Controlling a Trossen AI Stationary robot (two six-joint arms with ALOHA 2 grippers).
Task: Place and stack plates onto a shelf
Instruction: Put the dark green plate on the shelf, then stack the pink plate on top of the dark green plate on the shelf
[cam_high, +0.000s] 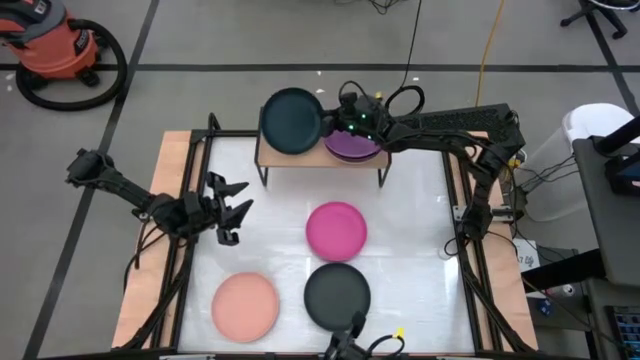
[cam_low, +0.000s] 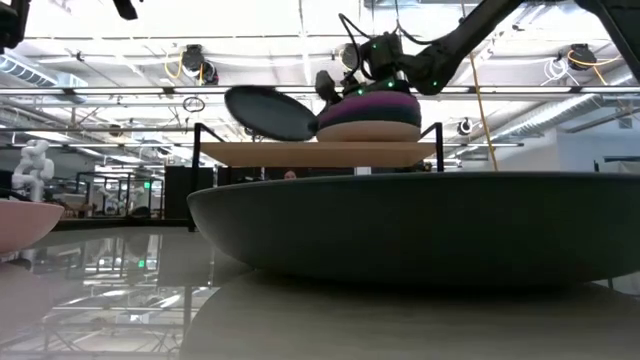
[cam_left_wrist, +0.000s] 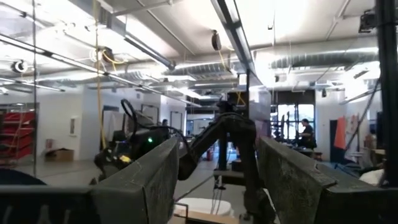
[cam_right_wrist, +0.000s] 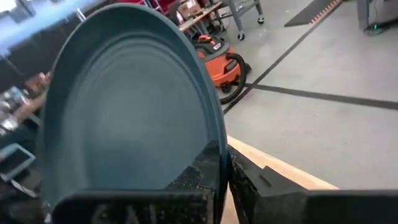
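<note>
The purple plate (cam_high: 350, 146) lies half hidden under the right arm (cam_high: 440, 125).

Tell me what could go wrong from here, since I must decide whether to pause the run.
The right pincer grips the dark teal plate only by its rim, tilted above the shelf; it could slip or drop askew. The plate is near the shelf's left end, so released there it might tip off. Swinging it could also knock the plate stack beside it.
</note>
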